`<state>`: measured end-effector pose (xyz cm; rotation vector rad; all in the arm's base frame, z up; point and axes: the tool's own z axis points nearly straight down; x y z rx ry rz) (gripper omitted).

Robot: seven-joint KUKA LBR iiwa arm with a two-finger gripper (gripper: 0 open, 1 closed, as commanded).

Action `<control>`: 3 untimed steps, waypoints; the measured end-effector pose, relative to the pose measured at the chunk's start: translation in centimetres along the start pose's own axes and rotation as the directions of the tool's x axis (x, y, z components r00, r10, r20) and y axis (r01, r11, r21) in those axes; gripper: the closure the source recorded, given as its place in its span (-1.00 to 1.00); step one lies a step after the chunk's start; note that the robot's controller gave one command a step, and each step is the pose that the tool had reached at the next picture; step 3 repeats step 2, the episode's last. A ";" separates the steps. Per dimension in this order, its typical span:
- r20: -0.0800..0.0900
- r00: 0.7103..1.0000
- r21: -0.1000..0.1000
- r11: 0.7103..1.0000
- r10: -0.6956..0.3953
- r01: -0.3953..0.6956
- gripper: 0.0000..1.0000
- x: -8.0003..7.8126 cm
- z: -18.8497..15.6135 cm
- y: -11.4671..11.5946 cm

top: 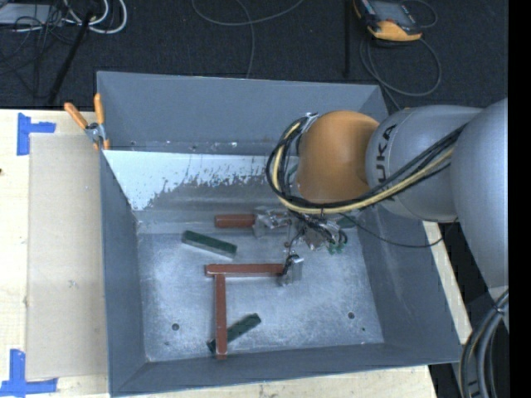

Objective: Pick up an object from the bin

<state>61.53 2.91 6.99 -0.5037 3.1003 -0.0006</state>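
My arm (440,164) is smooth silver-grey, with black letters (383,157) on its side. I see a rounded orange cover (332,160) at the wrist, looped by black and yellow cables (280,168).

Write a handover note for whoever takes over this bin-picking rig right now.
End effector: low in the bin, at the right end of the horizontal brown bar. Whether it has hold of anything cannot be seen.
Things: a second brown bar runs toward the front from the first one's left end, making an L. A short brown block lies near the back wall, a dark green strip in front of it, and another dark green piece by the L's near end.
Done: nothing lifted yet.
Left: grasp one thing and lift it out.
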 end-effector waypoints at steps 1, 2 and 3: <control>0.000 1.000 -0.002 1.000 0.001 -0.001 1.00 0.1 0.0 0.2; 0.007 1.000 0.002 1.000 -0.004 0.004 1.00 2.7 -14.6 -0.5; 0.007 1.000 0.002 1.000 -0.004 0.004 1.00 2.7 -14.6 -0.5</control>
